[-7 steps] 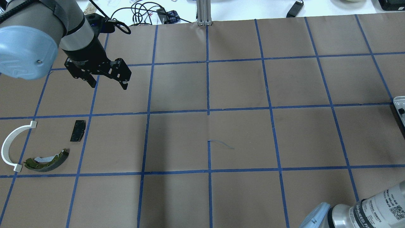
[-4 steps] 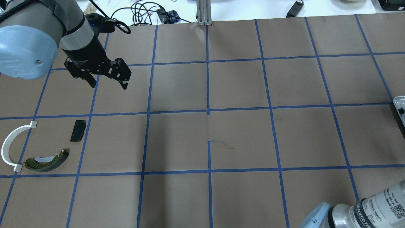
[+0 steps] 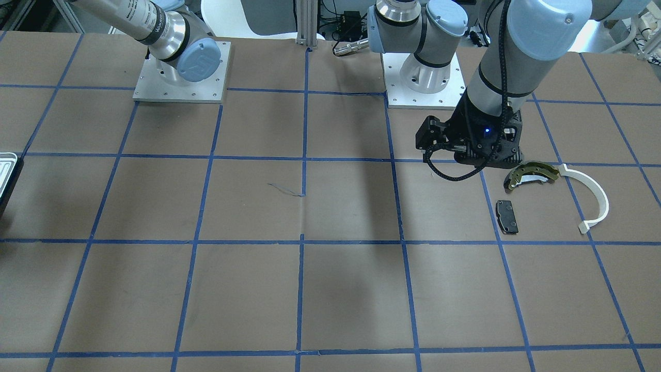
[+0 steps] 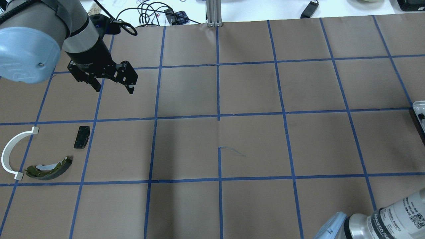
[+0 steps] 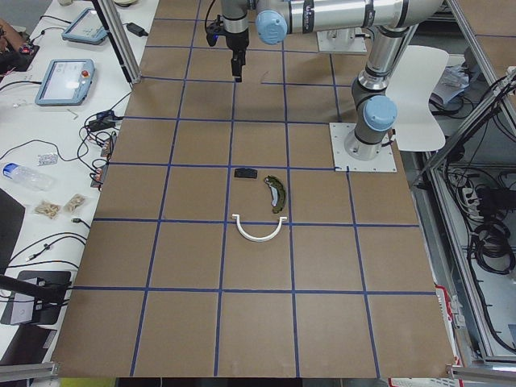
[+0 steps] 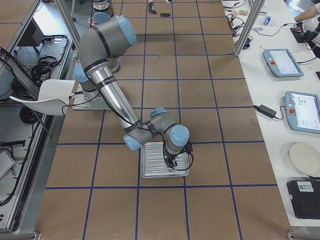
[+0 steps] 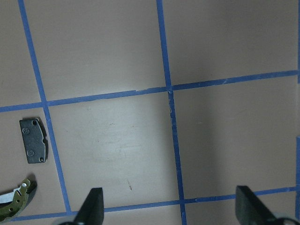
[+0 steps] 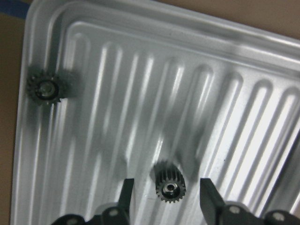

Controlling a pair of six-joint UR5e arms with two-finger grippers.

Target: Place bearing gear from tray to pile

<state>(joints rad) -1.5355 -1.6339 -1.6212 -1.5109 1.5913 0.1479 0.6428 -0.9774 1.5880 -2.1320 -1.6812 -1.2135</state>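
Ribbed silvery tray [image 8: 140, 70] carrying two small bearing gears [image 8: 168, 186], flat, bore up (steel, by the look: dense, rigid, probably slick), best pinched across their tooth tips; right gripper [image 8: 165, 196] straddles one, fingers [image 8: 125, 190] spread wide, holding nothing.

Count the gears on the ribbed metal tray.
2. One gear lies by the tray's rim near a corner; the other gear sits between the right gripper's open fingers. Part of the tray is out of view, so more may be hidden.
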